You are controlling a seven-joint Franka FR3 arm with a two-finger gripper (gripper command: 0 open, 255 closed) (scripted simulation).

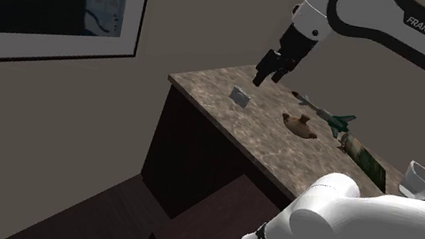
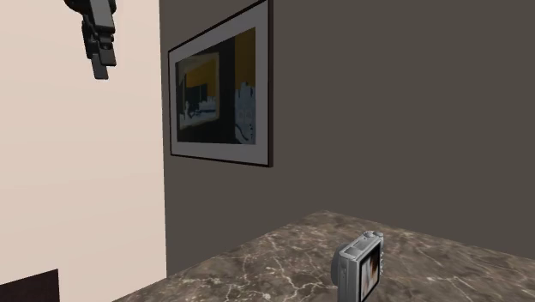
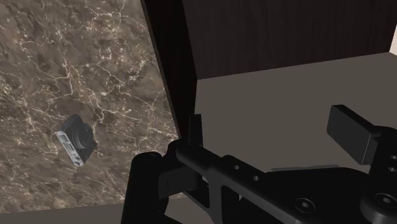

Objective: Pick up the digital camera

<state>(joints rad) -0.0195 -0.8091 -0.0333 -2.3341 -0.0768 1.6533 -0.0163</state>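
The digital camera (image 1: 241, 96) is small and silver-grey, and it stands on the brown marble counter (image 1: 270, 142) near its far corner. In the second exterior view the camera (image 2: 360, 268) shows its rear screen. My black gripper (image 1: 265, 73) hangs in the air above the counter, a little toward the shoulder view's right of the camera and not touching it. High at the second exterior view's upper left, the gripper (image 2: 100, 62) points downward. In the wrist view the camera (image 3: 77, 140) lies on the marble off to one side of the open gripper (image 3: 272, 130), whose fingers (image 3: 194, 130) stand wide apart with nothing between them.
Further along the counter lie a brown object (image 1: 298, 125), a green and red item (image 1: 326, 115), a green box (image 1: 364, 156) and a white cup (image 1: 424, 181). A framed picture (image 2: 221, 86) hangs on the wall. Beyond the counter edge (image 3: 167, 89) the floor drops away.
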